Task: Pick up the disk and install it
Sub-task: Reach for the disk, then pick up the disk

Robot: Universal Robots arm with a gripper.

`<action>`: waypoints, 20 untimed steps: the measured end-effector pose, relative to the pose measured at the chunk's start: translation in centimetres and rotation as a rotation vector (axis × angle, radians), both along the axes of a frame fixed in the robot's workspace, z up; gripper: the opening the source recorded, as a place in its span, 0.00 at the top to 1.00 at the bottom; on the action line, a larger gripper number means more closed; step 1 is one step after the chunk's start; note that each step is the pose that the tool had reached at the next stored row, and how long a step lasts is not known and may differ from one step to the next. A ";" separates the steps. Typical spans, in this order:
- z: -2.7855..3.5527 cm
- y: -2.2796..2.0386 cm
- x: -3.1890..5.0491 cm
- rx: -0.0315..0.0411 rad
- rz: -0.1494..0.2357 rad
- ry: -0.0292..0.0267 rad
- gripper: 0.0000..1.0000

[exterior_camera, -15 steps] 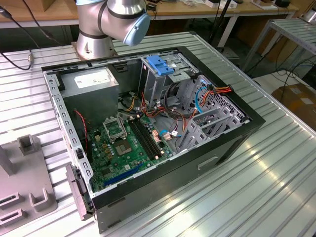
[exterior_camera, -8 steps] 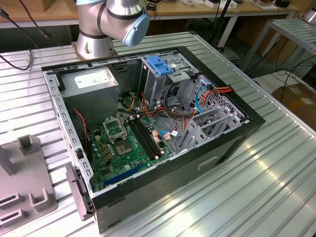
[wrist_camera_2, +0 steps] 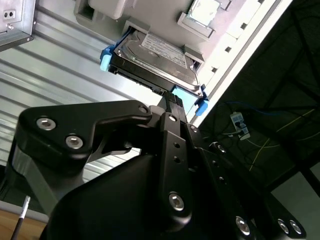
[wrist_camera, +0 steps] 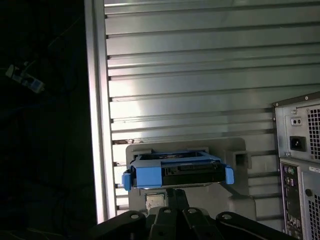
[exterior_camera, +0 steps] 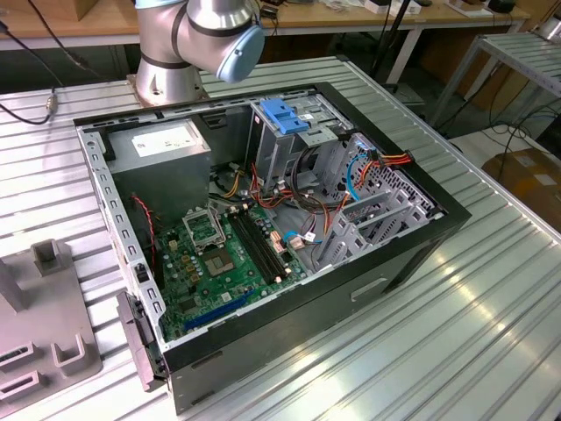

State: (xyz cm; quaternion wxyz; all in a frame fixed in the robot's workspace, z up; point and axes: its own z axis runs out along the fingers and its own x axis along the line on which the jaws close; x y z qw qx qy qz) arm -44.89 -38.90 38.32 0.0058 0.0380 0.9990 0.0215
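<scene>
One disk [wrist_camera_2: 157, 55] sits blue-framed in a grey holder [wrist_camera: 225, 147] on the ribbed worktop [wrist_camera: 200, 75] near the computer case [wrist_camera: 295, 165], edge seemingly presented for pickup, with the pincer [wrist_camera_2: 172, 102] at that edge, shut and holding nothing.

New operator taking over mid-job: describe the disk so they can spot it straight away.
Start at the slatted metal table and go to its edge, beside the computer case, where a grey holder plate lies. The disk sits on that plate: a flat silver slab with a white printed label, the one thing there with a blue plastic frame.
</scene>
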 end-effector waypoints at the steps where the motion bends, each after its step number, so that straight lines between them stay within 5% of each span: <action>1: 0.00 0.01 -0.20 0.0000 0.000 0.0000 0.90; 3: -0.02 0.02 -0.87 0.0000 0.000 0.0002 0.90; 20: -0.02 0.02 -0.94 0.0000 0.007 0.0002 0.90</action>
